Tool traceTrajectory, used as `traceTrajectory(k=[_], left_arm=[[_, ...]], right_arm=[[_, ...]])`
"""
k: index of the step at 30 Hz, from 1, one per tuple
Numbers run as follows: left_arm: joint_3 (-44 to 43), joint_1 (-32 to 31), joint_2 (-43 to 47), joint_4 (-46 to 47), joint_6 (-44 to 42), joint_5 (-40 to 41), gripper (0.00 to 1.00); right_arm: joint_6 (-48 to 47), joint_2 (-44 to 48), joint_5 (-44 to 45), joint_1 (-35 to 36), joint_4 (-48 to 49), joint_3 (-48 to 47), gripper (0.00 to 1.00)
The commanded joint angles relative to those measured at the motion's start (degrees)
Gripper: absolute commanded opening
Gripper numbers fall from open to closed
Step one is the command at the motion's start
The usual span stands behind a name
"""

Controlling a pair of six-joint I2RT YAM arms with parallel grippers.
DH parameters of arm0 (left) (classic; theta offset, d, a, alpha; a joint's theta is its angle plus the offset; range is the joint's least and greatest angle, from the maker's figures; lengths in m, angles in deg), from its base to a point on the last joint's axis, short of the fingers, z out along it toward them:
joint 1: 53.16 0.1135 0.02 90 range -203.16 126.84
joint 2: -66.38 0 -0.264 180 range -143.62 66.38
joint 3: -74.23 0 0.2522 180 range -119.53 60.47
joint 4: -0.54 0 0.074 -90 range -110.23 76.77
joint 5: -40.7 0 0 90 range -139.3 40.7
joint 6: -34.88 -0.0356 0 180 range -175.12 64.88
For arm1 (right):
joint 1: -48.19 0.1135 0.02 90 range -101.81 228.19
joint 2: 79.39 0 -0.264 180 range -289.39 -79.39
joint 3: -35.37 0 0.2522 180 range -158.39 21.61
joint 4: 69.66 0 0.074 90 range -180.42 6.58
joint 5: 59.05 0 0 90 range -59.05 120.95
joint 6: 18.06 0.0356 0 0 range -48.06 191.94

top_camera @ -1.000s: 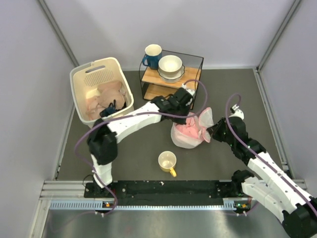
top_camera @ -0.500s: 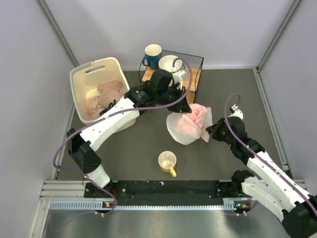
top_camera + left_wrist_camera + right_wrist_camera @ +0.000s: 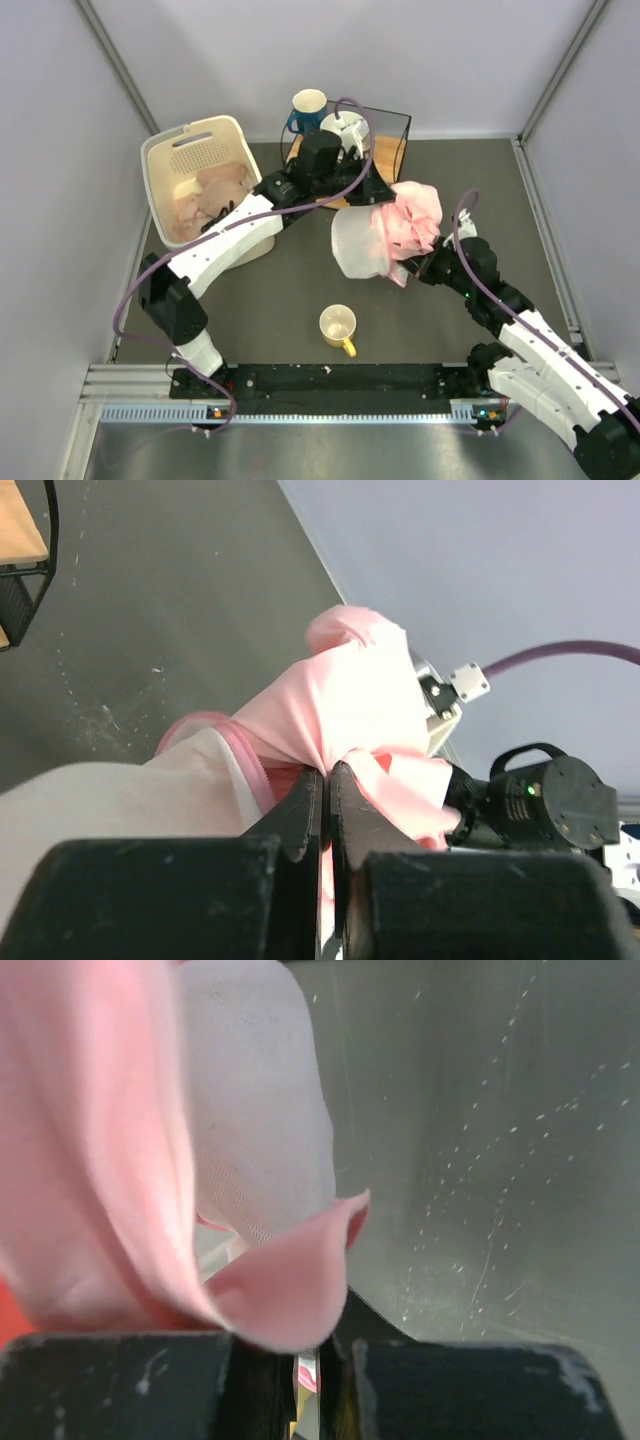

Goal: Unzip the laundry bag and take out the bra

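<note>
The laundry bag (image 3: 358,245), white mesh with a pink zip rim (image 3: 246,763), hangs open in mid-table, held up off the grey floor. The bright pink bra (image 3: 412,216) bulges out of its mouth at the upper right. My left gripper (image 3: 386,201) reaches in from the back left and is shut on a bunched fold of the bra (image 3: 362,695). My right gripper (image 3: 424,269) sits low at the bag's right side, shut on a thin pink-and-white strip of the bag's edge (image 3: 310,1372). Mesh (image 3: 262,1110) and pink fabric (image 3: 90,1160) fill the left part of the right wrist view.
A yellow mug (image 3: 338,328) stands in front of the bag. A cream slotted basket (image 3: 168,165) with peach cloths is at the back left. A black wire shelf (image 3: 396,150) at the back holds a blue mug (image 3: 306,108) and a white bowl (image 3: 348,127).
My left arm has risen and swung back, drawing the bra up and to the right out of the bag. The bag has lifted and tipped with it. The right gripper kept its hold.
</note>
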Motion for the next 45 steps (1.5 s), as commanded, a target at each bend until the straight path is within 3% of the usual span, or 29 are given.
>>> traceTrajectory(k=[1, 4, 9, 16, 27, 34, 37, 39, 40, 41, 43, 45], left_arm=[[-2.42, -0.35, -2.40, 6.95, 2.27, -0.66, 0.00], [-5.22, -0.17, -2.41, 5.19, 0.96, 0.13, 0.00], [-6.90, 1.85, 2.94, 3.09, -2.12, 1.80, 0.00], [-7.70, 8.09, 10.68, -3.41, -5.99, 4.78, 0.00], [-6.65, 29.34, 14.91, -16.16, -9.95, 15.60, 0.00], [2.30, 40.51, 14.29, -13.80, -7.58, 20.96, 0.00], [5.39, 42.01, 13.94, -13.53, -6.70, 28.06, 0.00], [6.19, 42.11, 14.03, -13.97, -6.26, 30.88, 0.12], [6.97, 42.11, 14.29, -14.15, -5.82, 31.67, 0.56], [7.33, 42.11, 14.47, -13.89, -5.82, 31.42, 0.76], [7.77, 42.02, 15.61, -13.36, -6.16, 29.41, 0.99], [7.60, 41.84, 17.19, -13.01, -6.69, 28.09, 0.99]], right_arm=[[-1.51, 1.51, -2.90, 2.52, 3.74, 1.02, 0.00], [-1.59, 2.93, 0.17, 2.52, 3.39, 1.73, 0.00], [-1.07, 2.93, 9.13, 2.17, -5.65, -0.29, 0.00], [-3.08, 2.93, 11.87, 1.65, -7.16, -2.13, 0.00], [-8.34, 2.31, 12.40, -3.80, -8.30, -7.49, 0.00], [-15.12, 2.40, 15.64, -6.97, -11.73, -15.84, 0.00], [-16.01, 3.02, 16.44, -8.37, -12.17, -17.07, 0.00], [-16.36, 2.93, 16.88, -9.43, -12.26, -17.43, 0.00], [-16.36, 2.75, 16.88, -9.86, -12.26, -17.87, 0.00], [-16.45, 2.40, 17.05, -10.22, -12.26, -18.22, 0.00], [-16.27, 0.74, 17.67, -11.80, -11.82, -19.53, 0.00], [-16.10, -1.02, 18.45, -13.55, -10.86, -20.68, 0.00]])
